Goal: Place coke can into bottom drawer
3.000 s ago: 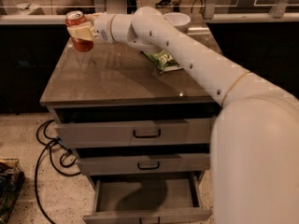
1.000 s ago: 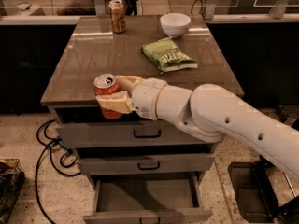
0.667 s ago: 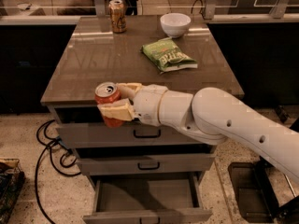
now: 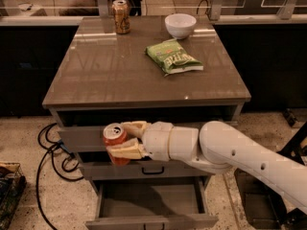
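My gripper (image 4: 125,139) is shut on the red coke can (image 4: 115,142), silver top up, and holds it in the air in front of the top and middle drawers, left of centre. My white arm reaches in from the right. The bottom drawer (image 4: 151,201) is pulled open below, its grey interior showing and nothing visible inside; the can hangs above its left part.
On the cabinet top (image 4: 110,68) stand a brownish-gold can (image 4: 121,16) at the back left, a white bowl (image 4: 180,25) at the back, and a green chip bag (image 4: 173,56). Black cables (image 4: 53,152) lie on the floor at the left.
My arm has carried the coke can from the cabinet's back left corner forward and down, over the front edge, to the level of the middle drawer.
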Action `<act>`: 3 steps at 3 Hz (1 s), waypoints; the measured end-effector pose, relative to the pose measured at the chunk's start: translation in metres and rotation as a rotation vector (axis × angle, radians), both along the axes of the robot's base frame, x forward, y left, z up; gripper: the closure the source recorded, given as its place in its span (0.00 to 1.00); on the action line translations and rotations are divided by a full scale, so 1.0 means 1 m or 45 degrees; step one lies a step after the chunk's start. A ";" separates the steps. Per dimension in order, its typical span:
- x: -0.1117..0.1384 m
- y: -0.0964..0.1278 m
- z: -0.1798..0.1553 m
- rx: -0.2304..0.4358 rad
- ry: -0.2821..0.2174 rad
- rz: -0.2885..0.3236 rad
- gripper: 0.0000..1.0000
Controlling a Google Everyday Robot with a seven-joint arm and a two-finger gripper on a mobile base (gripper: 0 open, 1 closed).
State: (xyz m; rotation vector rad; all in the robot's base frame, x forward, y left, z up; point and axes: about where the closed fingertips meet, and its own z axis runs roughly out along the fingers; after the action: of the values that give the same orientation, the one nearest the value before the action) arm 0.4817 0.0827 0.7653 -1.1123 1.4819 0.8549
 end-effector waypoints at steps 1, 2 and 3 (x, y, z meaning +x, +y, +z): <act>-0.009 -0.001 -0.035 0.036 0.003 0.065 1.00; -0.024 -0.016 -0.098 0.059 0.015 0.108 1.00; -0.024 -0.016 -0.098 0.059 0.015 0.108 1.00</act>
State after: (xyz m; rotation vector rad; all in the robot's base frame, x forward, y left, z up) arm 0.4577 0.0667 0.6674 -1.1440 1.4258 0.9519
